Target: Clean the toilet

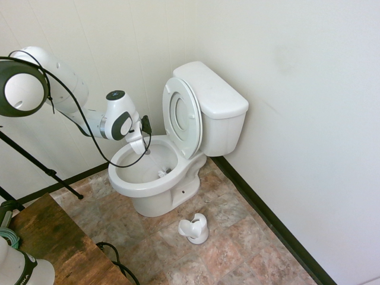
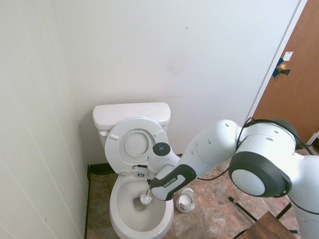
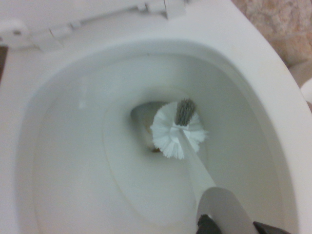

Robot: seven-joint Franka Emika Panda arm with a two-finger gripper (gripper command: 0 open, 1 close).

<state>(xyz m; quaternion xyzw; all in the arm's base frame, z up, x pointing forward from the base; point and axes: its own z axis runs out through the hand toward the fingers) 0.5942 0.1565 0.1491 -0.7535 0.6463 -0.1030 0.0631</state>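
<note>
Scrubbing the toilet (image 1: 178,142) bowl with a brush clamped in the end effector (image 1: 142,146).

The glossy white ceramic toilet stands against the wall at about 12 o'clock in the second exterior view, ring seat and lid (image 2: 135,144) tipped up against the flat-lidded tank (image 2: 131,113). It looks heavy, rigid and slick, probably fixed to the floor, so nothing on it needs gripping; only the brush handle (image 3: 195,165) does. The end effector is closed tight on that handle, the white bristle head (image 3: 176,130) low near the drain.
</note>
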